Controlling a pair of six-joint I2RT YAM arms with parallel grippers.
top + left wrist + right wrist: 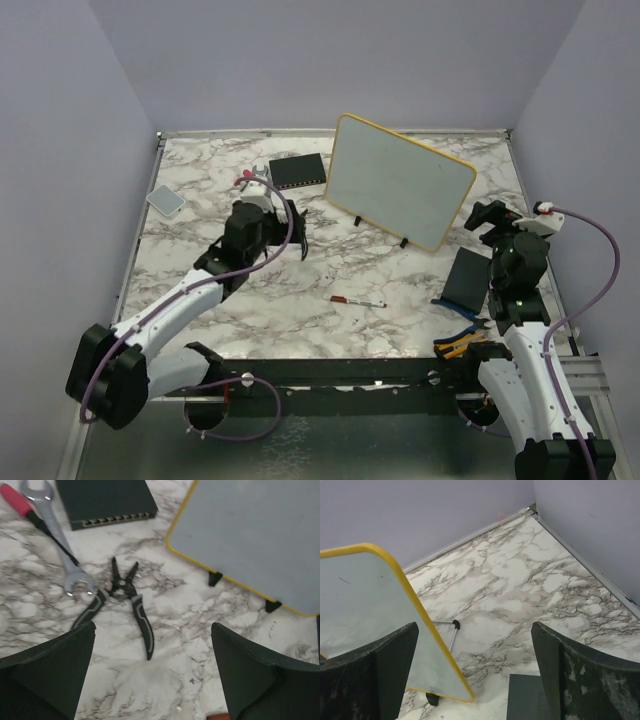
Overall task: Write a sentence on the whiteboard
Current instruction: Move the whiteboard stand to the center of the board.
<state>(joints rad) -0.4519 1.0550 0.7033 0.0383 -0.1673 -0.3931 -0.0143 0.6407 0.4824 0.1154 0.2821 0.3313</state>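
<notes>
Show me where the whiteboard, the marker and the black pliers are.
whiteboard (400,185): top view, middle of its white face.
marker (360,301): top view, middle of its barrel.
black pliers (142,624): left wrist view, on the right-hand handle.

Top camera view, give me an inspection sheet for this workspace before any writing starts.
Surface: marbled tabletop, no spills seen.
Job's things: whiteboard standing on black feet, no sentence on it; pen lying in front of it.
Clutter: black box, wrench, screwdriver, pliers, grey card, dark pad, blue-yellow hand tool.
Grippers: left gripper open, empty; right gripper open, empty.
Cables: purple cables looped along both arms.
Surroundings: plain lavender walls; nothing else seen.
</notes>
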